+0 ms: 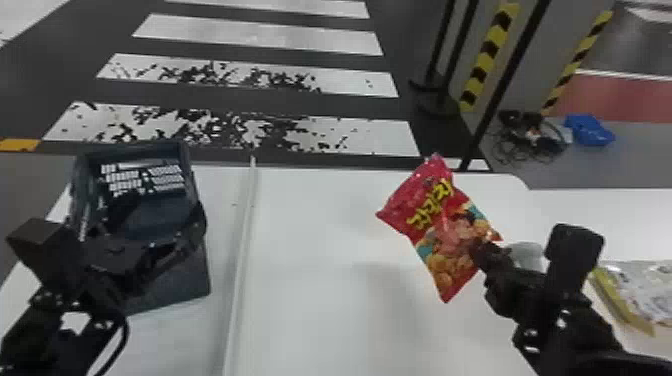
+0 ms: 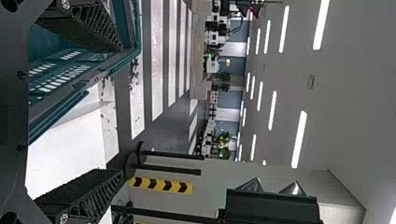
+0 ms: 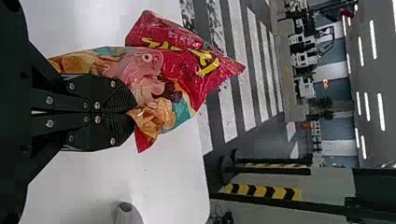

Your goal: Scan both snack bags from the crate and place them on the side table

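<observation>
Item, one red snack bag (image 1: 440, 220): found between 3 and 4 o'clock in the head view, over the white table (image 1: 320, 310), printed in yellow with a pink figure; it tilted, upper end towards 11 o'clock, lower corner near 6.

Item, right gripper (image 1: 487, 252): at the bag's 4 o'clock side, both fingers brought together and clamped on it.

Item, left gripper (image 1: 157, 215): between 8 and 9 o'clock, at the crate, its fingers spread well apart with no bag between them.

Item, one dark blue-grey crate (image 1: 175, 280): at 9 o'clock from the bag, slatted at its far side.

Item, one pale strip (image 1: 245, 225): ran from 10 to 7 o'clock, between crate and bag.

Item, one yellow-edged packet (image 1: 640, 295): lay between 3 and 4 o'clock, at the right margin, partly cut off.

Item, one pale rounded object (image 1: 527, 255): stood just beside the right gripper, partly hidden
</observation>
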{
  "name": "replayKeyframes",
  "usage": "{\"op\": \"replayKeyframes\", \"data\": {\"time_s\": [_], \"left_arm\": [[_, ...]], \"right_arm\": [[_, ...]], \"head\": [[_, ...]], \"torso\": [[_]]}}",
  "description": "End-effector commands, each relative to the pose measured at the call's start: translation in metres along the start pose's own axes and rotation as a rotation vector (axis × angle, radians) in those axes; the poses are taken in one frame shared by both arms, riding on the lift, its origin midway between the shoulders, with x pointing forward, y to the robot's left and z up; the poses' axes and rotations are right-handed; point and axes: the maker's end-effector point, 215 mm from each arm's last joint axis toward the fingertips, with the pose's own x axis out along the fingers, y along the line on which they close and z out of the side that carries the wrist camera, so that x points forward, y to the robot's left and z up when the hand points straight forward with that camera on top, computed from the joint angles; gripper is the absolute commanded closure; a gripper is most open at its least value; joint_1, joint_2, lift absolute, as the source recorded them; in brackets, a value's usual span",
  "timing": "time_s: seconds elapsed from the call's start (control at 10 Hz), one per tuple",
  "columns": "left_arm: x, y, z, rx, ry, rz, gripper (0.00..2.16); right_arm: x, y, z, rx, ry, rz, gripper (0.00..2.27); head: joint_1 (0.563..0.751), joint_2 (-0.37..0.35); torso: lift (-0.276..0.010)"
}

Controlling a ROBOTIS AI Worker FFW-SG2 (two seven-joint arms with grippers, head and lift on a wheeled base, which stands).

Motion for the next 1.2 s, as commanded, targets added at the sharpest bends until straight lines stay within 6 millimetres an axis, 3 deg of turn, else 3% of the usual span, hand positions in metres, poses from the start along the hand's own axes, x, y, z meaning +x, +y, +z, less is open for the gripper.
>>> {"op": "replayKeyframes", "data": {"time_s": [0.0,0.3,0.6,0.8,1.1], "left_arm": [[-0.001,0.0,-0.002,-0.001,0.003,0.0,0.08],[-0.001,0.0,-0.003,-0.002,0.006,0.001,0.08],[-0.001,0.001,-0.006,-0.008,0.01,0.0,0.08],[-0.002,0.004,-0.01,-0.022,0.014,0.006,0.08],[-0.002,0.004,-0.013,-0.024,0.019,0.006,0.08]], "right_arm": [[-0.001,0.012,0.01,-0.162,-0.045,-0.066,2.25],[-0.008,0.042,0.015,-0.571,-0.138,-0.253,2.26],[-0.014,0.081,-0.009,-0.974,-0.208,-0.349,2.26],[-0.019,0.089,-0.04,-1.172,-0.189,-0.364,2.26],[-0.024,0.075,-0.083,-1.43,-0.086,-0.387,2.23]], "head": [[0.695,-0.136],[0.695,-0.12],[0.695,-0.077],[0.695,-0.042],[0.695,-0.033]], "torso": [[-0.095],[-0.095],[-0.095],[-0.095],[-0.095]]}}
